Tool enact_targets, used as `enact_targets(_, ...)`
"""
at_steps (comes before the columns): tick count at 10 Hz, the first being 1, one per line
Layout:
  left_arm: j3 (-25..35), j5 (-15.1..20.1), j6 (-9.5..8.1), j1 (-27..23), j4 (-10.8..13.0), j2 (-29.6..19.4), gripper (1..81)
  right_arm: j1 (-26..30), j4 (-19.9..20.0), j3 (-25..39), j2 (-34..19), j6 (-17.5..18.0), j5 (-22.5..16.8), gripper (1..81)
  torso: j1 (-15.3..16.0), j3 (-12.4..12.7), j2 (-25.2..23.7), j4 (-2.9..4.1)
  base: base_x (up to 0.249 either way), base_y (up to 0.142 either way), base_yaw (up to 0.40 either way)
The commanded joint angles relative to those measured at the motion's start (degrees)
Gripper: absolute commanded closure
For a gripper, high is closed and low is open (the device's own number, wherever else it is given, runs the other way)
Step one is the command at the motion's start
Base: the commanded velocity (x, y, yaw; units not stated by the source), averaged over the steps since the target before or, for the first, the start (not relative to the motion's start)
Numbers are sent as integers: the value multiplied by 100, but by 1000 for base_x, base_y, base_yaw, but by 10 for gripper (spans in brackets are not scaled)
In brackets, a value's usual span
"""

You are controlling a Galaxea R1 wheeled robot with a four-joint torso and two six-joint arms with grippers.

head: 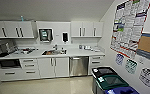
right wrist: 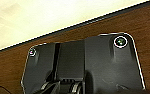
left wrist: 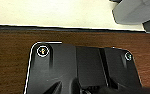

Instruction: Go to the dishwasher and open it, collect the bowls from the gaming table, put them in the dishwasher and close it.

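Nearest to me, by the right-hand wall, stand the waste bins (head: 111, 81), with dark, green and blue lids. Under each wrist camera runs a brown wood-grain surface (left wrist: 11, 67) meeting a pale floor (left wrist: 53, 11) along a dark strip; whether my left tool or my right tool is open or closed I cannot tell from either wrist view. Beyond the glossy cream floor, the kitchen run fills the far wall. The dishwasher (head: 78, 66) sits under the counter (head: 76, 52), its steel front shut, between a pair of white cabinet doors (head: 53, 67) and a narrow stack of drawers (head: 96, 62). The sink (head: 54, 52) is set into the counter just left of it. Upper cabinets (head: 87, 29) hang above, and posters (head: 129, 26) cover the right wall.
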Motion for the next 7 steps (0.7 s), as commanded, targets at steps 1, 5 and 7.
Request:
enact_targets(1,31,231,30,-349,56,-35,10,335,-70,65,-57,4,-274,10,0,0,0,0,158,0,0)
enact_targets(5,31,231,30,-349,65,-17,10,326,-70,65,-66,-14,-274,10,0,0,0,0,157,0,0)
enact_targets(7,31,231,30,-358,56,-17,10,335,-70,65,-66,-22,-274,10,2,0,0,0,150,0,0)
